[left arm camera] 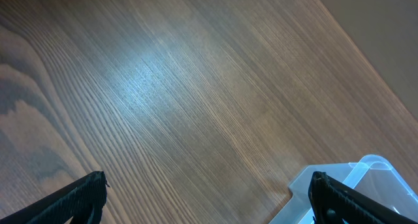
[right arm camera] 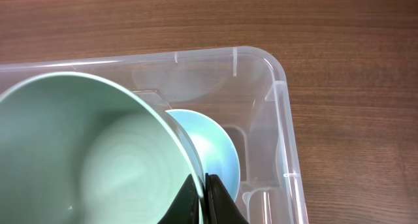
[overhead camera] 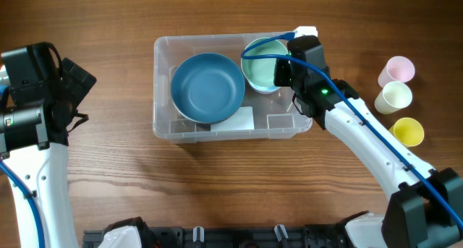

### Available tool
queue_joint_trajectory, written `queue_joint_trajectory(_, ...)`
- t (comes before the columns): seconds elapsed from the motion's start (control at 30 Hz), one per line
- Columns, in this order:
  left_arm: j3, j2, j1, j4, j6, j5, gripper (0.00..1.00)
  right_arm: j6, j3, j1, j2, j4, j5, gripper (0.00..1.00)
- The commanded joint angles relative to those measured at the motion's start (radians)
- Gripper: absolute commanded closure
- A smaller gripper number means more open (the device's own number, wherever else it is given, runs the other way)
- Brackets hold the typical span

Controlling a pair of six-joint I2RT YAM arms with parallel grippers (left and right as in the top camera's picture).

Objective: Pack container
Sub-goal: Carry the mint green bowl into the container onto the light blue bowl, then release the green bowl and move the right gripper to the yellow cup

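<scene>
The clear rectangular container point(overhead camera: 165, 125) stands at the table's middle, with a white label point(overhead camera: 244, 120) on its base. A dark blue bowl point(overhead camera: 207, 87) lies in its left half. My right gripper point(overhead camera: 283, 73) is shut on the rim of a mint green bowl point(overhead camera: 259, 73) and holds it tilted over the container's right half. In the right wrist view the jaws point(right arm camera: 204, 179) pinch the mint bowl point(right arm camera: 85, 152) above a light blue bowl point(right arm camera: 212, 149) that lies inside the container point(right arm camera: 284, 87). My left gripper point(overhead camera: 78, 100) is open and empty, left of the container.
A pink cup point(overhead camera: 398, 69), a cream cup point(overhead camera: 393, 97) and a yellow cup point(overhead camera: 408, 131) stand on the wood at the right. The left wrist view shows bare wood between the open jaws point(left arm camera: 208, 179) and one container corner point(left arm camera: 366, 175).
</scene>
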Motion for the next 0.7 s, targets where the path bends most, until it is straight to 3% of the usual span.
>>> queue_joint_trajectory(0.0,0.016,-0.004,0.006,0.002,-0.002,-0.002,0.0,-0.016,0.008,0.004,0.013,0.01,-0.008,0.94)
queue_joint_trajectory(0.2,0.016,-0.004,0.006,0.002,-0.002,-0.002,0.0,-0.016,0.008,0.004,0.013,0.01,-0.008,0.94)
queue_joint_trajectory(0.27,0.016,-0.004,0.006,0.002,-0.002,-0.002,0.0,-0.016,0.008,0.003,0.013,0.01,-0.008,0.88)
queue_joint_trajectory(0.37,0.016,-0.004,0.006,0.002,-0.002,-0.002,0.0,-0.016,0.008,0.003,0.013,0.011,-0.007,0.58)
queue_joint_trajectory(0.4,0.016,-0.004,0.006,0.002,-0.002,-0.002,0.0,-0.016,0.008,0.004,0.013,0.014,0.008,0.21)
queue_joint_trajectory(0.43,0.016,-0.004,0.006,0.002,-0.002,-0.002,0.0,-0.017,0.008,0.003,0.013,0.014,0.023,0.14)
queue_joint_trajectory(0.67,0.016,-0.004,0.006,0.002,-0.002,-0.002,0.0,-0.019,0.014,0.003,-0.042,-0.084,0.155,0.11)
